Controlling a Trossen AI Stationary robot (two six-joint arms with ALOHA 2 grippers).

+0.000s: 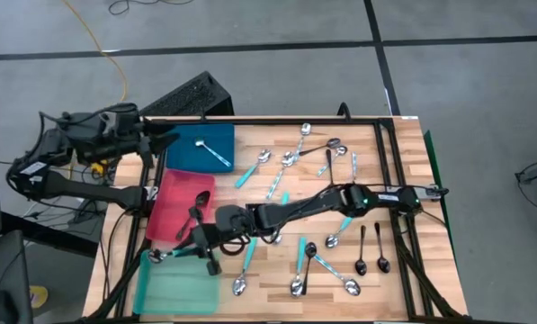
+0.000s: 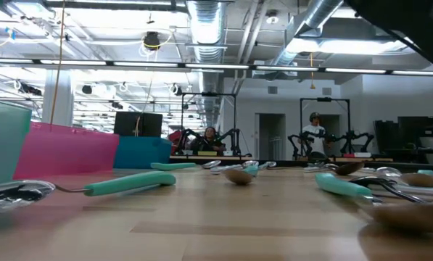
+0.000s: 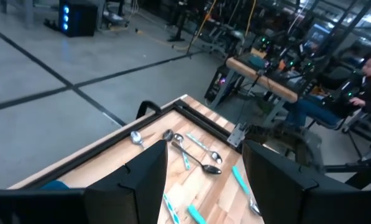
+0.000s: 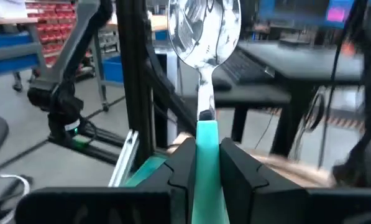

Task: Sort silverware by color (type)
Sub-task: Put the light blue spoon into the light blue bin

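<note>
One turquoise spoon (image 4: 205, 74) clamped by its handle in right tool (image 4: 204, 163), bowl sticking out ahead, over teal tray (image 1: 174, 288); left tool (image 3: 204, 180) open.

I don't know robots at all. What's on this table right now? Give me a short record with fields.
Right gripper: shut on a turquoise-handled spoon, at the teal tray's edge
Left gripper: open, holding nothing, waiting off the table's far left corner
Teal tray: no spoon seen lying in it
Red tray: black spoons in it
Blue tray: one silver spoon
Wooden table: mixed spoons scattered, unsorted
Background: people seated at other stations
</note>
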